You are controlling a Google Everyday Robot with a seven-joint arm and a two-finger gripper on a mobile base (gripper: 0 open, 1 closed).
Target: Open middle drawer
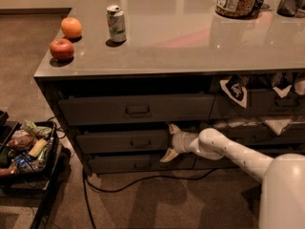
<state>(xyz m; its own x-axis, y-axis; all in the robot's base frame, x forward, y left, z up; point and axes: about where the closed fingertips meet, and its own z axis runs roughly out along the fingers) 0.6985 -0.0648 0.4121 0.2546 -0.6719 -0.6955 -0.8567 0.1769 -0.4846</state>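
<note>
Here, the gripper [170,142] (fingers spread wide, holding nothing) sits at the right end of the middle drawer [119,141], seemingly straddling its front edge, well right of its loop handle [140,143].

You see the wide dark grey metal middle drawer [119,141] lying level in the second row of the dark cabinet [49,92]. Its low front carries a small loop handle [140,143] and looks shut. The gripper [170,142], fingers spread apart, sits at the front's right end.
</note>
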